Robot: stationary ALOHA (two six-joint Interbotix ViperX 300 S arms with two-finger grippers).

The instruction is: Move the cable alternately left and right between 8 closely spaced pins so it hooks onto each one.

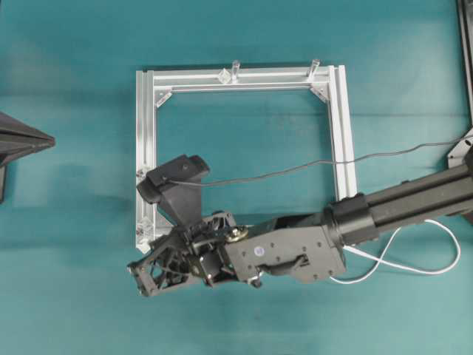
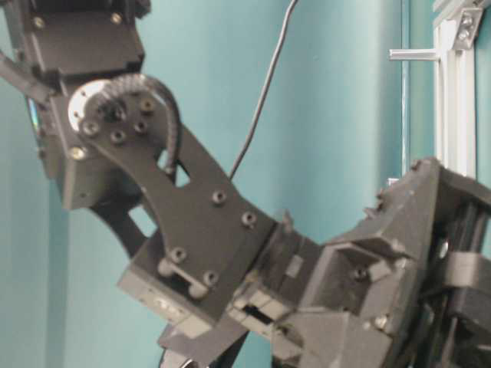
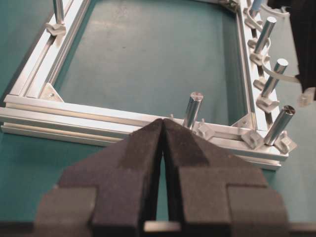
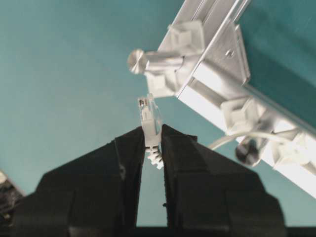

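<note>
Right wrist view: right gripper [image 4: 152, 143] is clamped on the cable [image 4: 247, 136] right behind its plug [image 4: 149, 116], plug sticking straight out toward the frame's corner pin [image 4: 153, 61], just short of it. Left gripper [image 3: 163, 136] looks closed and empty, further from that pin, probably idle.

A teal counter [image 1: 66, 296] is seen carrying a square aluminium frame [image 1: 344, 126], laid flat on it. A loop of the white cable [image 1: 414, 270] is laid directly on the counter near the frame's right side, beside the right arm. Upright grey posts [image 3: 192, 109] and small silver pins [image 3: 253, 138] are set along the frame's rails.
</note>
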